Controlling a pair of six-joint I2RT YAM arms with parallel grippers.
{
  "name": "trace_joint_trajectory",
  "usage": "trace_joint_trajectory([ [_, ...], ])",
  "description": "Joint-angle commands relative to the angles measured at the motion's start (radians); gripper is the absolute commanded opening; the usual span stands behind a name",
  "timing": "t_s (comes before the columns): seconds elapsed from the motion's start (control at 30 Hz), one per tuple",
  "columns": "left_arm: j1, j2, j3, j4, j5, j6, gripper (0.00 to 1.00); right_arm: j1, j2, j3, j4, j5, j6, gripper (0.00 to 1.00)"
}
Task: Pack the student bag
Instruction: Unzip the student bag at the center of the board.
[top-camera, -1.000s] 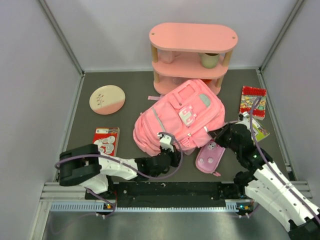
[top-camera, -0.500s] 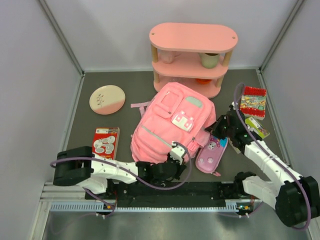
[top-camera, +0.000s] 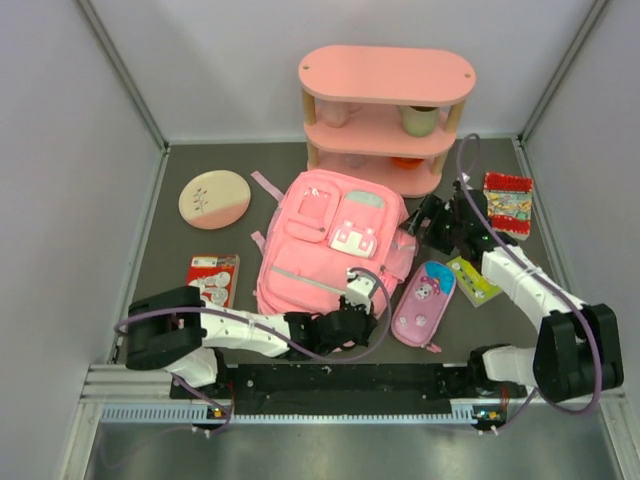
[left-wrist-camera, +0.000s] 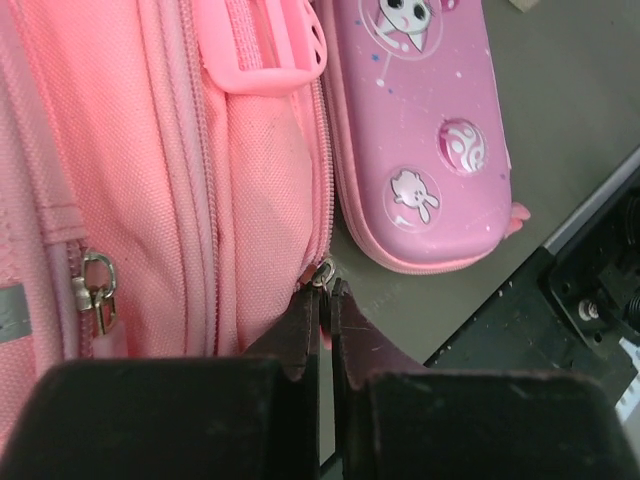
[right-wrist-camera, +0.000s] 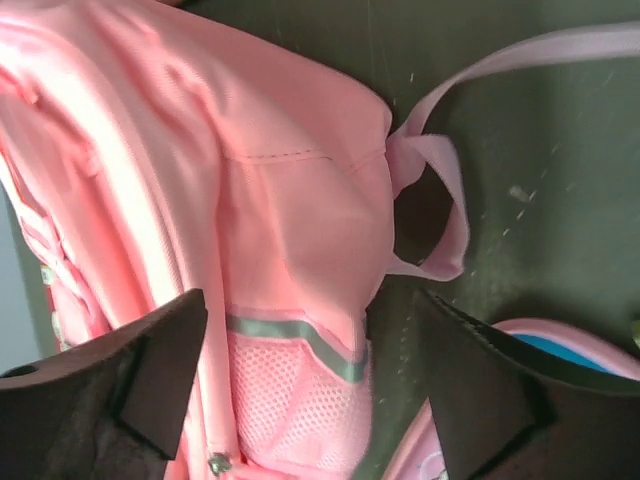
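Grey table (top-camera: 230, 160) with the student bag (top-camera: 325, 245) lying front-up at centre, near the shelf (top-camera: 385, 110). Left gripper (left-wrist-camera: 322, 300) is pinched shut on a zipper pull (left-wrist-camera: 322, 273); right gripper (right-wrist-camera: 310, 300) gapes empty beside the bag. Pencil case (top-camera: 423, 303) lies outside; packing seems not yet begun.

The student bag (top-camera: 320, 235) is showing pink all over, with a mint-and-white flap pocket and a grey stripe (above pink side mesh). The pencil case (top-camera: 422, 303) is showing purple-pink, speckled white, with white cartoon cats. The shelf (top-camera: 385, 75) is showing plain pink.
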Motion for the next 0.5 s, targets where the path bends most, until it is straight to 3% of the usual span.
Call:
trace_joint_trajectory([
  [0.0, 0.064, -0.019, 0.018, 0.077, 0.047, -0.016, 0.0, -0.017, -0.155, -0.01, 0.051, 0.079, -0.042, 0.87],
  [0.17, 0.087, -0.012, 0.046, 0.079, 0.078, 0.039, 0.0, -0.015, -0.346, -0.135, 0.029, -0.004, 0.034, 0.89],
  [0.33, 0.087, 0.008, 0.06, 0.112, 0.136, 0.065, 0.0, -0.001, -0.527, -0.325, 0.104, -0.188, 0.235, 0.84],
  [0.47, 0.087, 0.01, 0.067, 0.134, 0.17, 0.096, 0.0, 0.031, -0.559, -0.371, 0.123, -0.231, 0.291, 0.78],
])
